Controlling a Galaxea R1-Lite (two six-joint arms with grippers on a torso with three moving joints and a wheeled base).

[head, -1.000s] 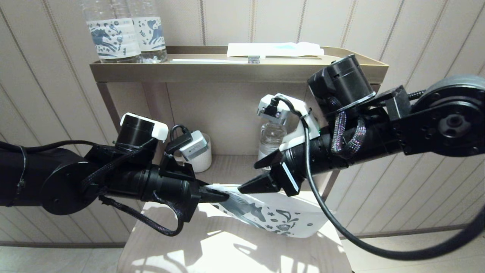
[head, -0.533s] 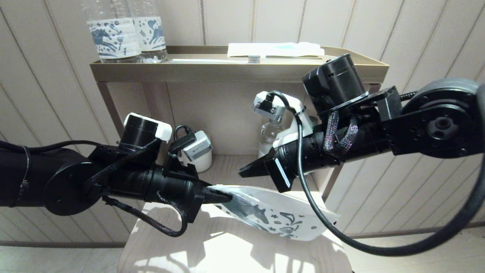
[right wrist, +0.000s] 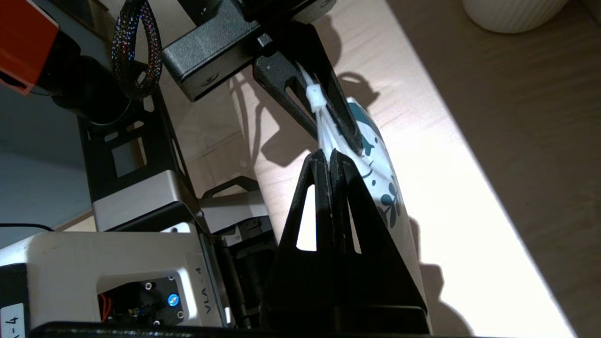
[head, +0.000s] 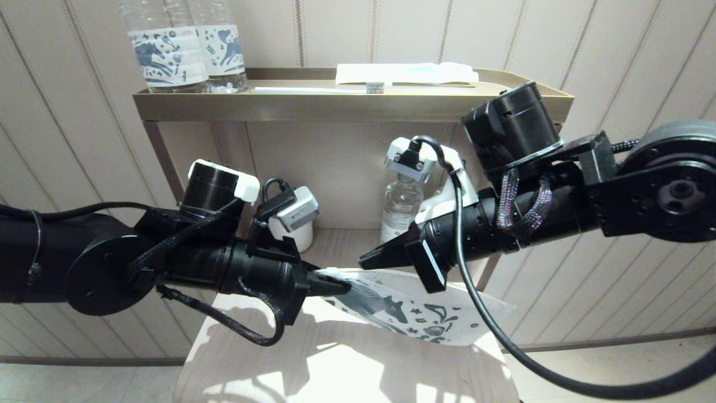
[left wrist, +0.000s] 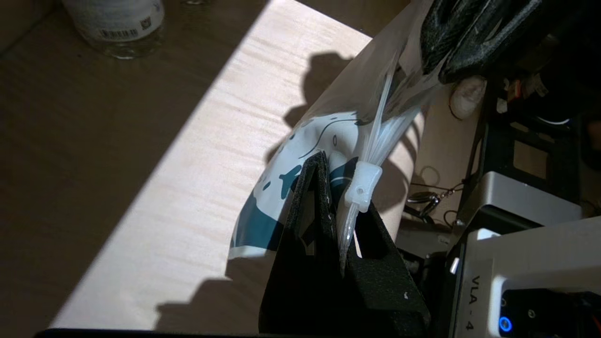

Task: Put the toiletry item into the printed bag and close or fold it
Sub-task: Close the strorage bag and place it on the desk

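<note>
So the left gripper (head: 341, 288) is clamped tight on the zip end of the printed bag (head: 417, 314), holding it up over the wooden shelf (head: 347, 369). Right gripper (head: 369, 261) hovers just above the bag, fingers pressed together, nothing visibly in them.

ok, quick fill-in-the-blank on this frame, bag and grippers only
1. The left gripper holds the printed bag by its ___ end.
2. The right gripper has its jaws ___.
3. The bag's large dark blue print is a ___.
Missing: zip; shut; horse.
</note>
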